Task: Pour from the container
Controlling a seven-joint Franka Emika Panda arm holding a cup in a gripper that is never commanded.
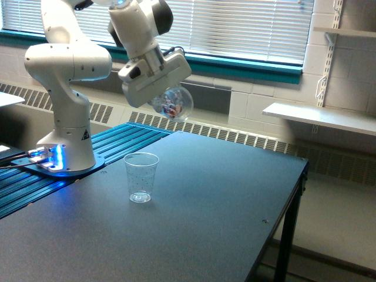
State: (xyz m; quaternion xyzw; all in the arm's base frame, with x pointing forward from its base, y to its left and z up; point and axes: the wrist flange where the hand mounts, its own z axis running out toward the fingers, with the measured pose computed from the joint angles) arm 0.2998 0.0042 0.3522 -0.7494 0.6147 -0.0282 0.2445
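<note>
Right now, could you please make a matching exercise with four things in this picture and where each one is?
Things:
1. container
2. cup
3. arm base
4. shelf

Places or states:
A. on the wall, at the exterior view's right
B. held in the air by the gripper
C. standing upright on the dark table
D. on the blue ribbed surface, lit blue

Pairs: 1-B, 2-C, 3-D, 4-A

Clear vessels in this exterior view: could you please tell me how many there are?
2. The cup stands upright on the table; the container hangs tilted in the end effector, above and to the exterior view's right of the cup.
</note>
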